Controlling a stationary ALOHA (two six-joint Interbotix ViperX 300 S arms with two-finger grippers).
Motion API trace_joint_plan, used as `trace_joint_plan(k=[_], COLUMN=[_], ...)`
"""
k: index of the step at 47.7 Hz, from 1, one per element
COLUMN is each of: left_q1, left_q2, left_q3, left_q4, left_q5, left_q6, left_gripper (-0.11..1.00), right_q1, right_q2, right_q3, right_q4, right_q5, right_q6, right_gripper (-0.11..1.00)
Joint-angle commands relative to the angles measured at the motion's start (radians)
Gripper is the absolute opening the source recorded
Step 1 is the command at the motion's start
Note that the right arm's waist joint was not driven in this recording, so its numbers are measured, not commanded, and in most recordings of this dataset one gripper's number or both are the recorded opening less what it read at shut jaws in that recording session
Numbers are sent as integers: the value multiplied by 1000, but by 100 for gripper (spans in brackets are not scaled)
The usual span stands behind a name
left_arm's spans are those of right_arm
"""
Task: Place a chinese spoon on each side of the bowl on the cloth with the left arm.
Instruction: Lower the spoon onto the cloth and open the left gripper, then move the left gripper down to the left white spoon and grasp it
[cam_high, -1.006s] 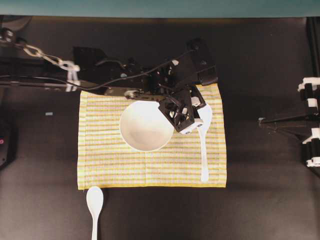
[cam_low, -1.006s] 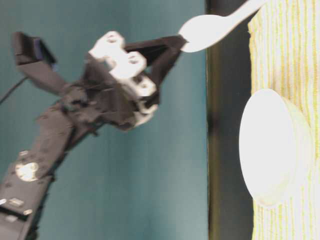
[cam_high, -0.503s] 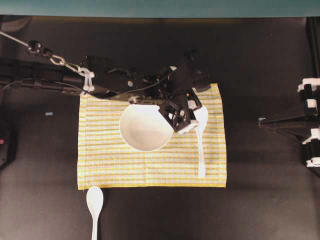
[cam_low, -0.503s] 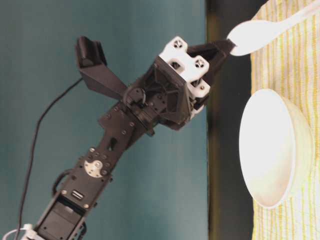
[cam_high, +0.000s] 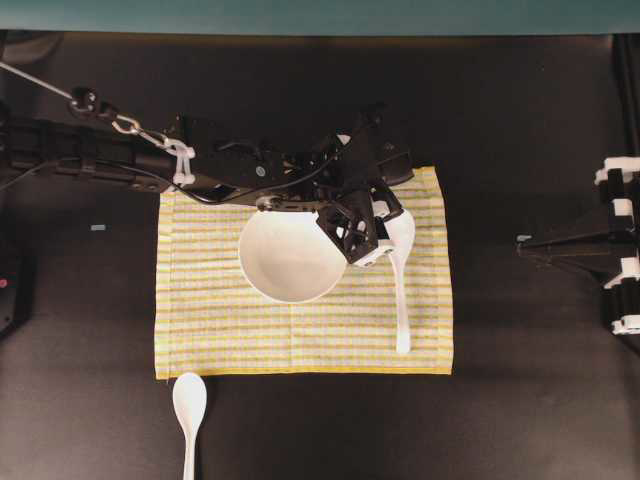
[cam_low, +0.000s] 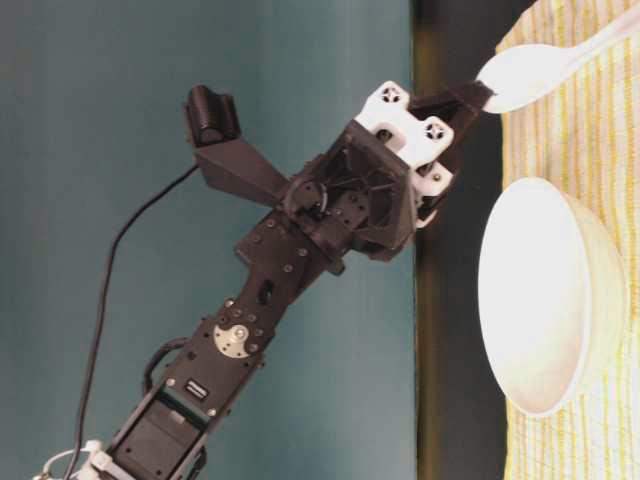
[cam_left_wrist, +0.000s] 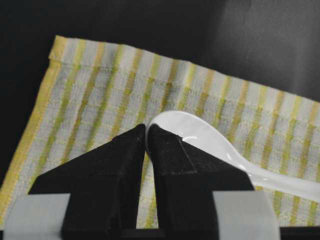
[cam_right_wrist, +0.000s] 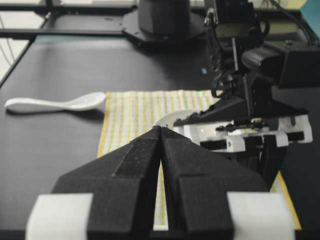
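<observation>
**One spoon off the cloth, one in the left claw beside the bowl**

At the left of the overhead view, the left arm (cam_high: 120, 160) reaches in over the dark surface (cam_high: 80, 330) toward the middle. Just off the cloth's near left corner a spare white spoon (cam_high: 189, 405) lies on the bare surface, its bowl end nearest the cloth. The striped cloth (cam_high: 210, 320) lies flat, with the white bowl (cam_high: 285, 260) standing on it, slightly toward the far edge. Above the bowl's right rim sits the left claw (cam_high: 383, 243), clenched on the rim of the scoop of a second white spoon (cam_high: 402, 290). The wrist view shows its fingers (cam_left_wrist: 120, 165) nearly meeting. That spoon lies just right of the bowl, and its handle runs toward the cloth's near edge. The table-level view shows its scoop end (cam_low: 530, 75) raised slightly off the cloth. At the far right, the right claw (cam_right_wrist: 161, 131) is drawn back with its fingers pressed together, empty.
</observation>
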Motion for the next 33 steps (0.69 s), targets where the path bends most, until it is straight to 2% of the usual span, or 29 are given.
trace_joint_plan(k=[1,8,13,17,19,25,33], left_q1=[-2,-3,-3,-12,-23,-71,-143], left_q2=[0,0,-3,-25,-46,-156,-333], left_q3=[-6,-6,-6,-6,-3,28,147], left_q4=[5,5,5,5,5,5,5], left_q5=[-9,-12,-26,-29,-25,12,72], left_q6=[2,2,2,2,3,-2,-18], left_gripper=[9,37,65,79,81,78,77], right_q1=[0,0,0,0,0,0,0], right_q2=[5,5,5,5,5,3,-6], right_q3=[-6,-5,-5,-5,-5,-5,-3], right_q4=[2,2,2,3,2,2,3], right_q5=[-12,-12,-12,-12,-12,-6,-5], right_q6=[3,3,3,3,5,5,5], right_gripper=[-1,-1,-1,-1,-1,-1,-1])
